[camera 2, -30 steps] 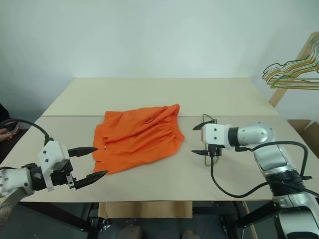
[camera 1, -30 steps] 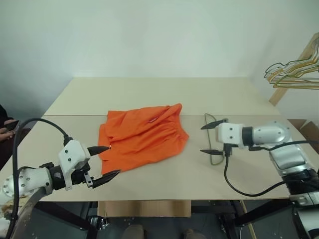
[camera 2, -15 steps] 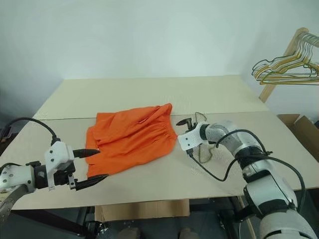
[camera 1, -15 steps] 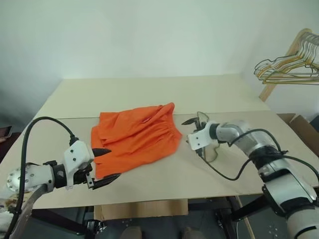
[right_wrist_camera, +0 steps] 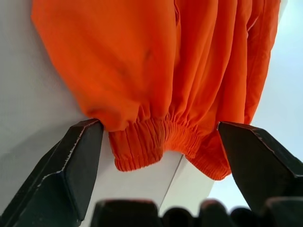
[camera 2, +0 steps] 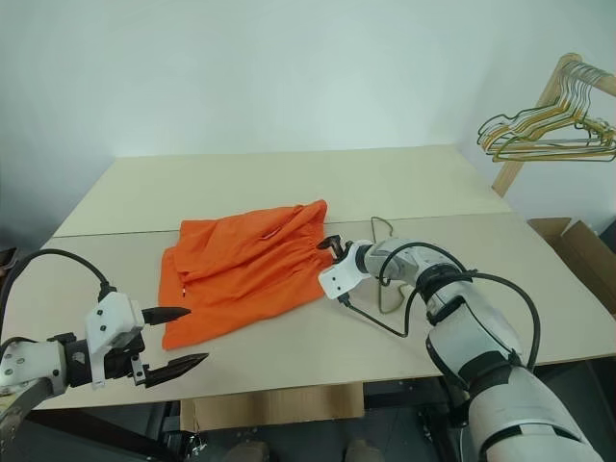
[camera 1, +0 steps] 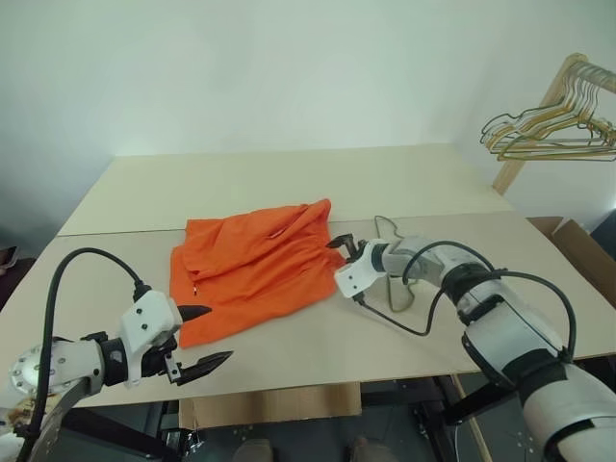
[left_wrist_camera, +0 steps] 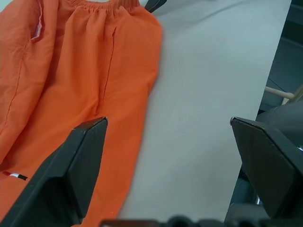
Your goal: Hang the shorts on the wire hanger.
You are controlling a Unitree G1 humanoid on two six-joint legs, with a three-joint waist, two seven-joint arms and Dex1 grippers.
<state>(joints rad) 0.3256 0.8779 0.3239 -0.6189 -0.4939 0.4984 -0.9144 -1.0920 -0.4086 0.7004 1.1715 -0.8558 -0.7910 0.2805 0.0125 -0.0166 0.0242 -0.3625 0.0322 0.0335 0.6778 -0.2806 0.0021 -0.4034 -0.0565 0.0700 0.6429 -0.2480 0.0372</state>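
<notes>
On the middle of the table lie the shorts, bright orange and rumpled, spread flat with the gathered elastic waistband turned toward the robot's right and the leg ends toward its left. A small tag shows on the fabric in the left wrist view.

Just beside the waistband, on its right, the right hand reaches in low over the tabletop, its two black fingers spread apart on either side of the waistband's bunched edge; the right wrist view shows the elastic lying between them with a gap to each finger, so nothing is pinched.

Under and just behind that hand lies the wire hanger, a thin dark wire flat on the table, its hook pointing toward the far edge, partly hidden by the arm and its black cable.

Near the front left edge of the table, the left hand hovers with its fingers spread wide and empty, pointing toward the leg end of the shorts but apart from the cloth.

Well off to the right, a bunch of gold and dark hangers hangs from a wooden rack.
</notes>
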